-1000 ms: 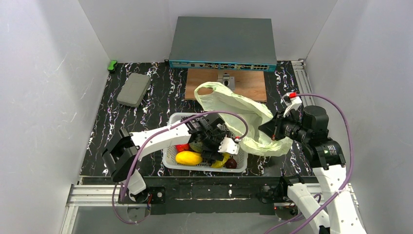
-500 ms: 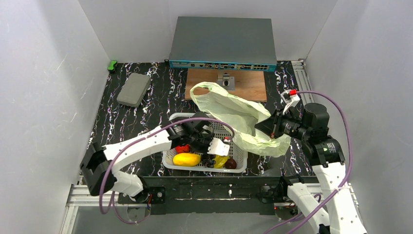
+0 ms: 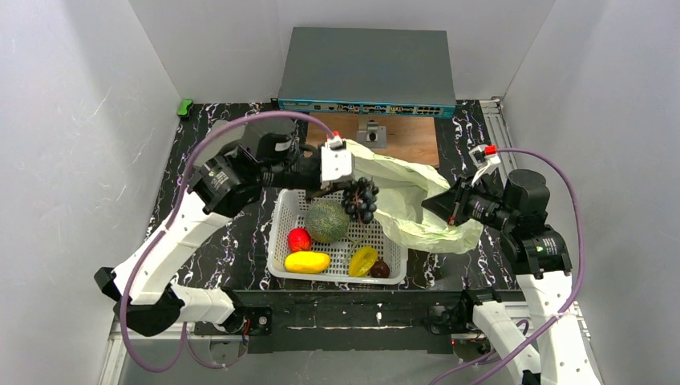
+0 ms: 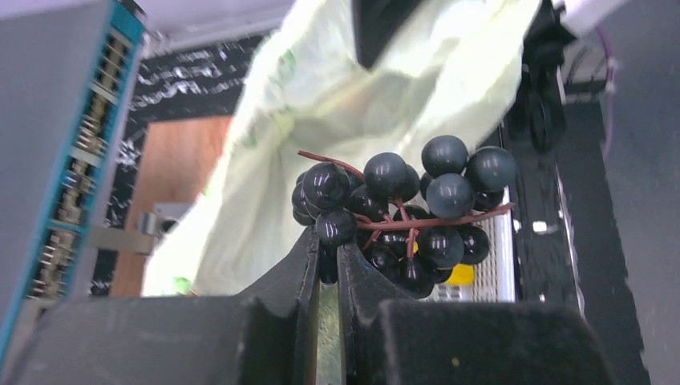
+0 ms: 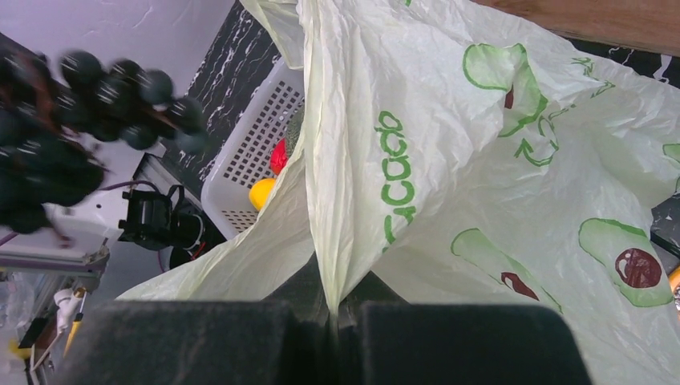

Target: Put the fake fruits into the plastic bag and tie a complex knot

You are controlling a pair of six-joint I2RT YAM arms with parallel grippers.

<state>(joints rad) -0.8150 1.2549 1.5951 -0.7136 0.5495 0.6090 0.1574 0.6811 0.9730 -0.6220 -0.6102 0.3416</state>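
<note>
Purple-black grapes (image 4: 401,212) hang by their stem, clamped in the left tool (image 4: 327,257) above the white basket (image 3: 277,249), just beside the plastic bag (image 3: 405,196), whose edge the right tool (image 5: 333,309) pinches tight, apparently holding it up for loading; melon (image 3: 327,220) and mango (image 3: 309,261) lie in the basket.

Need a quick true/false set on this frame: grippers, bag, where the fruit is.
1. The left gripper holds the grapes clear of the table. True.
2. The right gripper is open and apart from the plastic bag. False: it is shut on a fold of the bag.
3. The melon is inside the bag. False: it lies in the white basket.
4. The mango and the red fruit lie in the basket. True.
</note>
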